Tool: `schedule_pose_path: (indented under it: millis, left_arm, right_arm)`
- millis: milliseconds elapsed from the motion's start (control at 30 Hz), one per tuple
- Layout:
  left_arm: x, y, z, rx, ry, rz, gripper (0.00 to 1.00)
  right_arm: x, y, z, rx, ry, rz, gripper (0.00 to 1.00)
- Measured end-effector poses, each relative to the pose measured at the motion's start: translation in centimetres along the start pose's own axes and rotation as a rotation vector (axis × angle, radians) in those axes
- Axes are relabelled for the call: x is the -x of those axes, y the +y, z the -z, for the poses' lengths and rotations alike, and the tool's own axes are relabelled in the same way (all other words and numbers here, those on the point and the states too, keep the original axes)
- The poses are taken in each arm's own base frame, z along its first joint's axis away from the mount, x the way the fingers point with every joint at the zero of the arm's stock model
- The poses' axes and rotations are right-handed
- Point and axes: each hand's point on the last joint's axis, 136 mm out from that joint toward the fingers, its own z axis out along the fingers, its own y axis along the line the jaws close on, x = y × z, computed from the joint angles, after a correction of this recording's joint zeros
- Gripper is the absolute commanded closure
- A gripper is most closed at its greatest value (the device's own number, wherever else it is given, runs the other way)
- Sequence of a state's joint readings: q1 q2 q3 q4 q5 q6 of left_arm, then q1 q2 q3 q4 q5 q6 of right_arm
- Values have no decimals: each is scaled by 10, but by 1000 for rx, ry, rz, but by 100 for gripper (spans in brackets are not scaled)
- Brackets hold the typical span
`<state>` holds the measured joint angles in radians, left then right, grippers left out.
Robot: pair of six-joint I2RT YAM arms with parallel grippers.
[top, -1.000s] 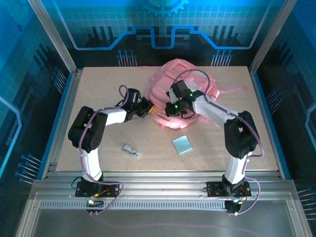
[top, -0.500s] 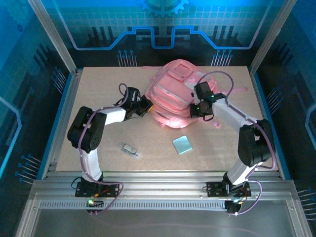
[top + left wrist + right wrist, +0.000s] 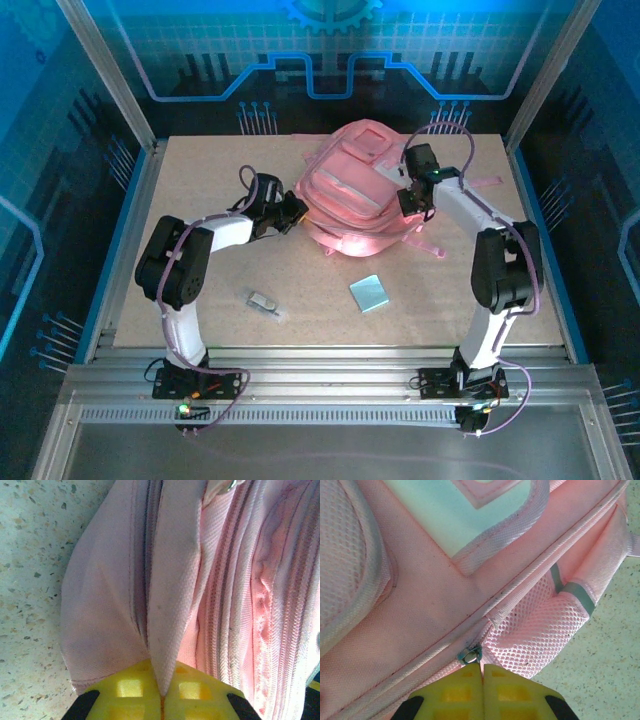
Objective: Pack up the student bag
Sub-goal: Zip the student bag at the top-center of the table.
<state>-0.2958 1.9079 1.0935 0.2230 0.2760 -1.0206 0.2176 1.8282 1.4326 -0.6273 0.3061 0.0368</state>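
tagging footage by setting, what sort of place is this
Probably a robot lab test cell: an aluminium frame encloses the speckled table, with blue circuit-print panels behind.

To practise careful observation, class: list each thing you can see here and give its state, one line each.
backpack: lying on the table, front pockets up.
left gripper: shut on a fold of the backpack's fabric.
right gripper: shut on the zip pull.
zip pull: at the backpack's side seam, beside the mesh pocket.
blue square: lying flat, untouched.
small grey item: lying loose, untouched.
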Motion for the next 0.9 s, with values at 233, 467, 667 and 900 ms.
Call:
schedule_pose_path:
  millis: [233,467,667,900]
  left_arm:
    - [0,-5,2,-19,25,-2,100]
    - [-5,-9,4,-29,55,-30,100]
    - [11,0,11,-2,24,-24,100]
    - [19,4,14,11,11,-12,97]
  right_arm:
    - [-5,-5,21,-1,-44,-33,100]
    - [-9,-23,0,-37,-6,-55,100]
    - [-14,-84,-13,-181,23,-130,100]
    - [0,-85,-4,-168,-14,-158,93]
